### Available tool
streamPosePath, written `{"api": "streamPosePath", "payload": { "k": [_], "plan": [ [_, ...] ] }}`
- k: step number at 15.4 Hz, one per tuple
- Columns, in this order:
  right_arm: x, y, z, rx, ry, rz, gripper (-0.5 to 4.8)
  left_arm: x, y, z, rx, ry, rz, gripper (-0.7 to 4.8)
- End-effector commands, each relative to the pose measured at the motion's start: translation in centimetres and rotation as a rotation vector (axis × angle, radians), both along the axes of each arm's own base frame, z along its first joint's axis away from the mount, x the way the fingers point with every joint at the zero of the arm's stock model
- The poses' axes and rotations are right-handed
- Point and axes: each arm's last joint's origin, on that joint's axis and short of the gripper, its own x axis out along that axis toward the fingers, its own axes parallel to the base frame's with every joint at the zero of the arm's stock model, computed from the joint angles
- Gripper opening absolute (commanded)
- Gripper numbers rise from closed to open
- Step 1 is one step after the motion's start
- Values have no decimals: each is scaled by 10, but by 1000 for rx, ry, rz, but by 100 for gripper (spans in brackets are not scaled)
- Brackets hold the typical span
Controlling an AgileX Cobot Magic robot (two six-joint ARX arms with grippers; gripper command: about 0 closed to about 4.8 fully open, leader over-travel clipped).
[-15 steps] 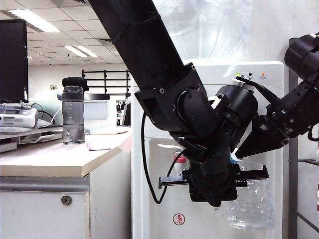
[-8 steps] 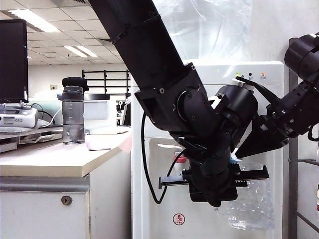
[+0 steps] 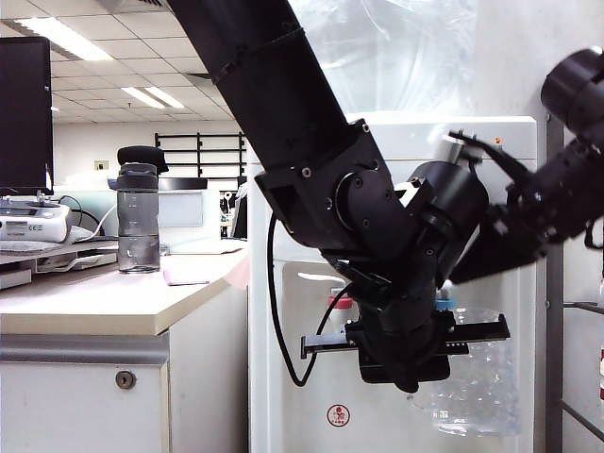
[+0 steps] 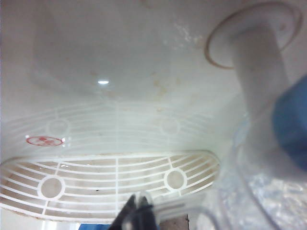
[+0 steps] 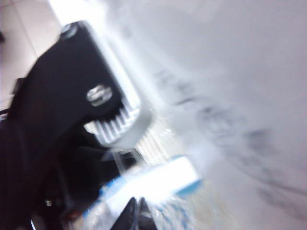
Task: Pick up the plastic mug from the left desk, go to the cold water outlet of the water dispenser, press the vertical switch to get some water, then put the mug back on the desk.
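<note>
In the exterior view my left gripper (image 3: 408, 377) is shut on the thin handle of the plastic mug (image 3: 472, 382). It holds the mug upright in the water dispenser (image 3: 293, 377) recess, under the blue-collared cold water outlet (image 3: 444, 304). In the left wrist view the fingers (image 4: 139, 215) pinch the clear handle, with the mug (image 4: 261, 201) below the blue collar (image 4: 291, 124). Whether the mug holds water cannot be told. My right gripper (image 5: 136, 213) is shut and empty, close above a blurred white-and-blue tap top (image 5: 158, 184). The vertical switch is partly visible just above the blue collar in the exterior view.
The left desk (image 3: 94, 302) stands left of the dispenser and carries a black-lidded bottle (image 3: 139, 212) and a small device (image 3: 33, 222). The red-collared tap (image 3: 342, 304) is left of the blue one. A white drip grille (image 4: 115, 182) lies under the mug.
The right arm has lifted slightly and shows motion blur. The left arm and the mug have not moved.
</note>
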Motion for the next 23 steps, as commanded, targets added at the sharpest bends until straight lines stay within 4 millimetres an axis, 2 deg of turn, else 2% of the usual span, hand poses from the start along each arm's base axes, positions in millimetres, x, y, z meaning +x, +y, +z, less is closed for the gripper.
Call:
{"api": "streamPosePath", "payload": {
  "k": [1,9,17,23],
  "plan": [
    [-1,-1,8,-24,23,-9,-5,3,-6,14,-72,-40,-28,-6],
    [-13,-4,31,-52,-22,-13,-5,3,-7,14,-80,-28,-43,-6],
    [-15,-6,39,-63,-48,-34,-5,3,-1,8,-88,11,-2,-6],
    [-4,-8,66,-4,-111,-90,-5,-1,-2,6,-65,24,-6,-6]
  ]
}}
